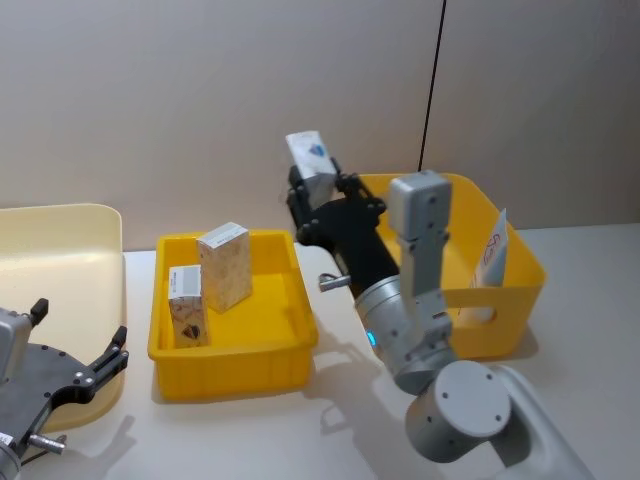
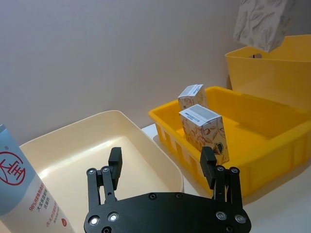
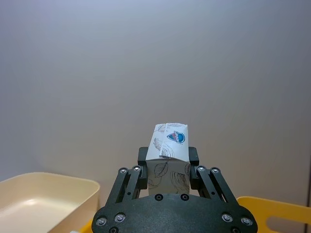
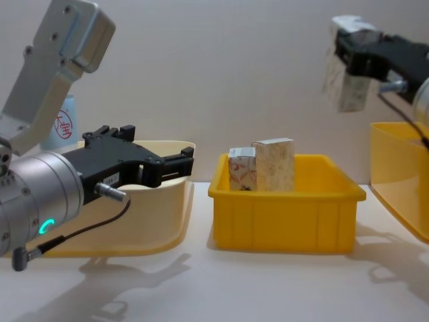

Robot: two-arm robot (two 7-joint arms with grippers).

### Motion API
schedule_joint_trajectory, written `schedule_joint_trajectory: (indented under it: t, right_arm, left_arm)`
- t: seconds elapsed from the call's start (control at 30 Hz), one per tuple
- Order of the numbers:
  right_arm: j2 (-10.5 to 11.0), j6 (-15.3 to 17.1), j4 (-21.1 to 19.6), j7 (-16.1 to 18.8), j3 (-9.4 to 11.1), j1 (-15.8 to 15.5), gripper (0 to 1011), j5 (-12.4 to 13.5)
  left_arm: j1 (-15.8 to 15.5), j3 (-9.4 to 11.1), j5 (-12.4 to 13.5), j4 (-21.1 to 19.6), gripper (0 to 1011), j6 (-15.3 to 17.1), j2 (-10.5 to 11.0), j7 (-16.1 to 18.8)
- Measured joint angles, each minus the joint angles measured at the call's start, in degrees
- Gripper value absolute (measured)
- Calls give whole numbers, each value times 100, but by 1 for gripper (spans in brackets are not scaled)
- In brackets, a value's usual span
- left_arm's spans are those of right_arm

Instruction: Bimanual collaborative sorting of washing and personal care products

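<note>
Your right end effector (image 1: 312, 172) is clamped on a whitish carton (image 3: 169, 148), held high between the shallow yellow bin (image 1: 232, 350) and the deep one. Carry it level over the shallow bin's free floor beside the 2 cartons (image 4: 261, 165) standing there, then lower before releasing. The left end effector (image 2: 162, 167) hangs with its fingers apart over the cream tray (image 2: 73, 150), near a squeeze tube (image 2: 22, 194).

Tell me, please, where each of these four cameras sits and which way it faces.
Head: high up, looking down at the shallow yellow bin; both arms show.
Chest: low, looking across the table; left gripper open over the cream tray.
Left wrist: behind the open fingers, facing the bins.
Right wrist: behind the right gripper, shut on a carton, facing the wall.
Shared: head and chest both show two cartons in the bin.
</note>
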Motion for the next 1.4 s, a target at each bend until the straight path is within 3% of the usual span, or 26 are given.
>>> schedule_joint_trajectory:
  t: [0.23, 0.77, 1.4]
  right_arm:
    - [83, -59, -429, -251, 286, -236, 449, -145]
    - [135, 96, -1060, -654, 683, -788, 450, -379]
    - [147, 369, -1263, -914, 997, -1117, 449, -616]
  left_arm:
    - [0, 0, 0, 0, 1003, 0, 0, 0]
    - [0, 0, 0, 0, 1003, 0, 0, 0]
    - [0, 0, 0, 0, 1003, 0, 0, 0]
